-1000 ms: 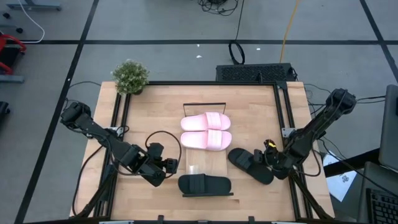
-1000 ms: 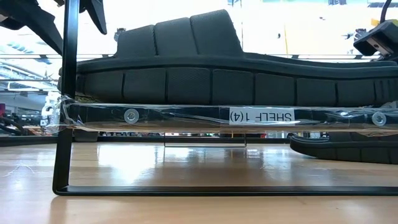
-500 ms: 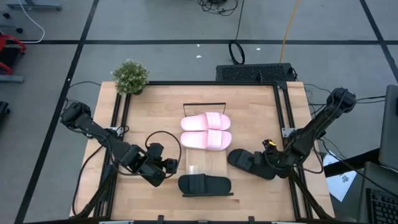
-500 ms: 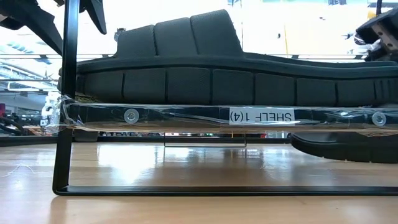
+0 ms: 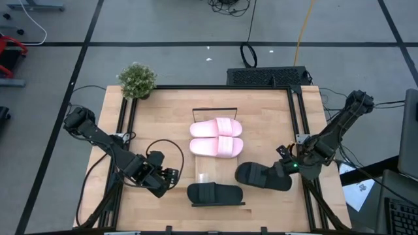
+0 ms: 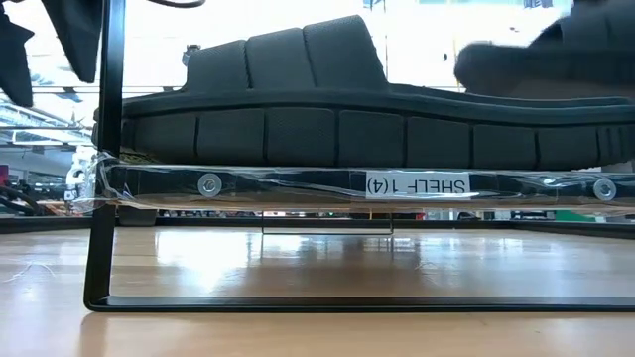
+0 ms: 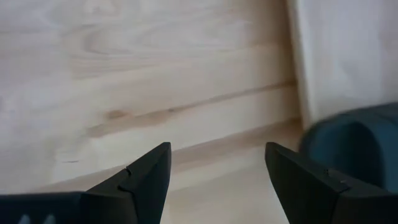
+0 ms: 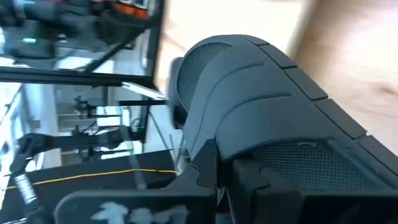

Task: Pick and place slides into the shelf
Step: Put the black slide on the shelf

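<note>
The left gripper (image 5: 171,177), fingers spread apart, has drawn back from the long light wooden shelf (image 5: 210,177); one black open-toe slide sandal (image 5: 215,193) lies on the shelf's near end, two pale pink slides (image 5: 216,136) farther along. The right gripper (image 5: 287,168) has closed on the second black slide (image 5: 261,176), lifting it and carrying it nearer the shelf.

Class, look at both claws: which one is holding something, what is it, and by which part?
The right claw is shut on a black slide, gripping it by the strap's edge. The left claw is open and holds nothing.
</note>
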